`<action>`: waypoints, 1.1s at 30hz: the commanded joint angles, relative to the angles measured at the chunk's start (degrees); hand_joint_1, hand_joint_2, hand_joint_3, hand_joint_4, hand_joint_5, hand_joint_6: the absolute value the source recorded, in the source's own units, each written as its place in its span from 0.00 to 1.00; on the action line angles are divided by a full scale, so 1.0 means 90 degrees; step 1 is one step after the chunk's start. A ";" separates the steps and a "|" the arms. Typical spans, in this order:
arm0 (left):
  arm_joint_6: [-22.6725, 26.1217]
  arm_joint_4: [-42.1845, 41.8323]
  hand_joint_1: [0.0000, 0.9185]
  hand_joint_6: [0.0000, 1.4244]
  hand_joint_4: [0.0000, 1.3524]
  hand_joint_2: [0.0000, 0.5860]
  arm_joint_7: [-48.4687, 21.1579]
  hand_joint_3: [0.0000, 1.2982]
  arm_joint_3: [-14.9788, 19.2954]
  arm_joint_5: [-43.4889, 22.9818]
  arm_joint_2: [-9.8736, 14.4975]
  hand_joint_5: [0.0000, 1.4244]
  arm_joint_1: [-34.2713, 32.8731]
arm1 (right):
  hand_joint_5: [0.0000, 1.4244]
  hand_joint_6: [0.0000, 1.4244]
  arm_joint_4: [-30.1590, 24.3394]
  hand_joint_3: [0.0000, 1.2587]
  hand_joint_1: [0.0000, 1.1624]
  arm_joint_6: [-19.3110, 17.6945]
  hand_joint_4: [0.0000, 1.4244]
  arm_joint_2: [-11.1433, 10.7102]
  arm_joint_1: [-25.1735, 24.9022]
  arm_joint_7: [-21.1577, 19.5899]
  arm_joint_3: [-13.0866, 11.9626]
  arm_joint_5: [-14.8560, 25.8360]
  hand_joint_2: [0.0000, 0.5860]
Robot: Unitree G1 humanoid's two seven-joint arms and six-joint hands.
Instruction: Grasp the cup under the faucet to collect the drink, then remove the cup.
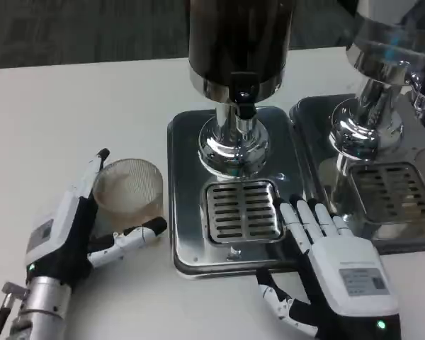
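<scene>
Right robot hand [340,273], nearest the camera at 5 o'clock, lies palm down with fingers straight and close together, fingertips on the rim of the steel drip tray [188,205]; it holds nothing and appears to be waiting, or perhaps bracing the tray. Left robot hand [78,227], at 8 o'clock, is spread around the cup [127,190]: one finger rises along the cup's far left side, the thumb reaches across below it. Whether the fingers already press the wall cannot be told, so the grasp looks begun but not closed. Cup, pale and translucent, stands upright on the white tabletop [71,113], just beside the tray's left edge and not yet under the faucet [243,106]. Faucet, at 12 o'clock, hangs from the dark dispenser [237,39] above the slotted grate [242,211], where the cup presumably must go. Second dispenser [382,64] stands at 2 o'clock.
</scene>
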 commanded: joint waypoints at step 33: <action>-0.0057 0.0230 0.60 0.84 0.57 0.06 0.1861 0.47 -0.0483 0.0395 -0.0010 0.67 -0.0121 | 0.00 0.06 -0.0005 0.04 0.33 0.0017 0.00 0.0027 -0.0021 -0.0001 -0.0089 0.0160 0.68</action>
